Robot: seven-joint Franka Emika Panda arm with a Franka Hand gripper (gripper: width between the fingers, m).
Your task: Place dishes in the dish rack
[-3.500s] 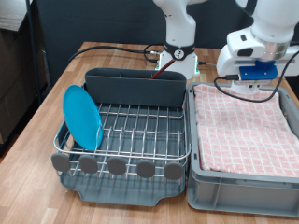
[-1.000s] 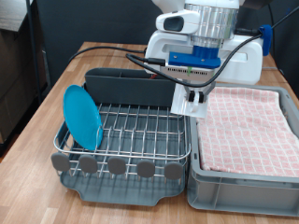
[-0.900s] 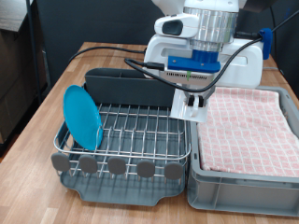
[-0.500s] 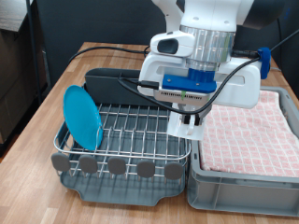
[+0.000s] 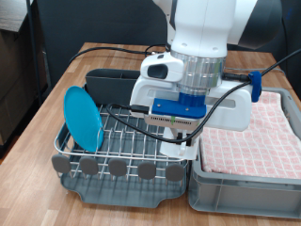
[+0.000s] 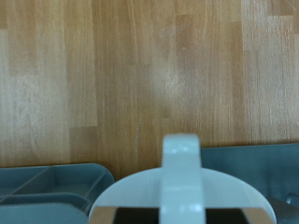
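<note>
Gripper [image 5: 184, 141] moved from crate side over dish rack [image 5: 122, 132], well right of racked blue plate [image 5: 82, 118]; fingers clenched on white cup [image 6: 181, 191]. Cup-placing step: needs gentle set-down, release.

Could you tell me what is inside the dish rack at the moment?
The blue plate stands on edge at the exterior view's left end of the dish rack. The gripper holds the white cup over the other end, hiding that part.

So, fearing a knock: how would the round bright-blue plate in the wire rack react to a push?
The round bright-blue plate stands on edge, so a sideways push would probably tip it. Its round rim might roll along the silver wire rack. It looks rigid, smooth, likely slippery.
</note>
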